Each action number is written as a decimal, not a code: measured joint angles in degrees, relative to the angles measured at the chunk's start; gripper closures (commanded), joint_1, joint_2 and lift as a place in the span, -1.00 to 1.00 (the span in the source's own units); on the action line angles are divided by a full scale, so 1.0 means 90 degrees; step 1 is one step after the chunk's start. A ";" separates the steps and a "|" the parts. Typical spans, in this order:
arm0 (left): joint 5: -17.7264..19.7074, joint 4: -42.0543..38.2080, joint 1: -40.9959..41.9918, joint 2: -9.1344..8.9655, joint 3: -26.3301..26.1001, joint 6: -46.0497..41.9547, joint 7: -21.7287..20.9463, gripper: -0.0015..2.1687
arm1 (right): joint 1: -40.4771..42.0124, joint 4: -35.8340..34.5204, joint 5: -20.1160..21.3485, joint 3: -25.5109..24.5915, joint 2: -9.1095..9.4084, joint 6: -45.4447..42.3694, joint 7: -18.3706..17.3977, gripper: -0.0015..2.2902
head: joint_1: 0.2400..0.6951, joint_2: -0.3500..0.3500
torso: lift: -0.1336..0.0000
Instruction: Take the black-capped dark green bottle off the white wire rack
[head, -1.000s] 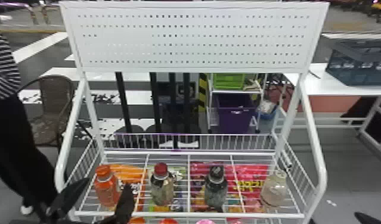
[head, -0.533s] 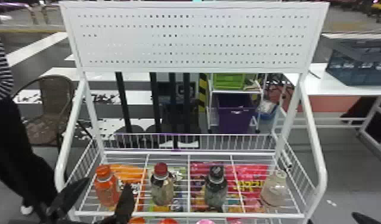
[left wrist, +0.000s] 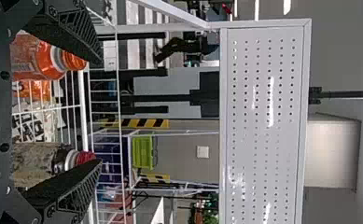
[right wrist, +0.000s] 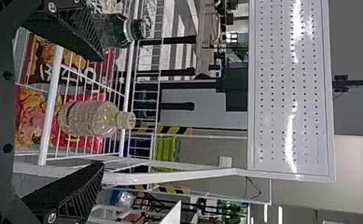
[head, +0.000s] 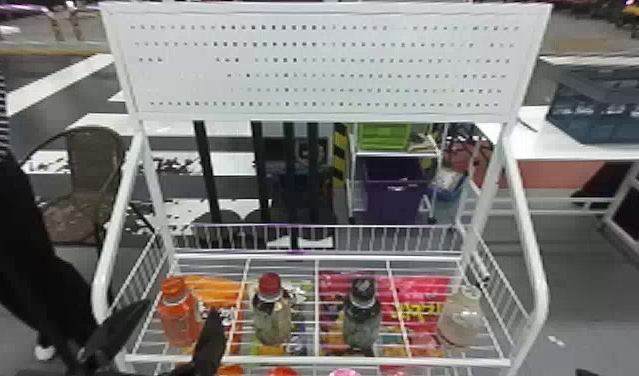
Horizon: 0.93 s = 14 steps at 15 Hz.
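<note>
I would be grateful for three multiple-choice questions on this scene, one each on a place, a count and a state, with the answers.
1. Which bottle stands next to the black-capped dark green bottle, on the robot's left of it?
A) the orange bottle
B) the red-capped bottle
C) the clear bottle

2. How many bottles stand in the row on the upper shelf of the white wire rack?
A) two
B) three
C) four

3. How is the right gripper?
A) open, holding nothing
B) shut, holding nothing
C) shut on a bottle

1: B, as the head view has the red cap directly left of the black one.
2: C, as the head view shows four standing side by side.
3: A, as its fingers stand wide apart and grip no bottle.
</note>
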 measured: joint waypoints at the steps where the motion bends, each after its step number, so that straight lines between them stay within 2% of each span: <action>1: -0.0004 0.0007 -0.0008 0.0000 -0.0004 0.0000 0.0001 -0.87 | -0.0040 0.0208 0.0030 0.0086 0.0003 -0.0225 0.0000 -0.91 | 0.14 0.00 | 1.00; 4: -0.0009 0.0013 -0.0017 0.0000 -0.0009 0.0016 0.0004 -0.87 | -0.0279 0.1112 0.0056 0.0397 0.0035 -0.1198 -0.0056 -0.90 | 0.14 0.00 | 1.00; 8: -0.0027 0.0010 -0.0039 0.0000 -0.0010 0.0118 -0.0001 -0.87 | -0.1053 0.2763 0.0284 0.1021 0.0051 -0.2653 -0.0255 -0.90 | 0.14 0.00 | 1.00; 14: -0.0101 -0.0002 -0.0042 0.0002 -0.0047 0.0263 -0.0002 -0.87 | -0.2834 0.4751 0.0509 0.1996 0.0046 -0.2674 -0.0995 -0.89 | 0.14 0.00 | 1.00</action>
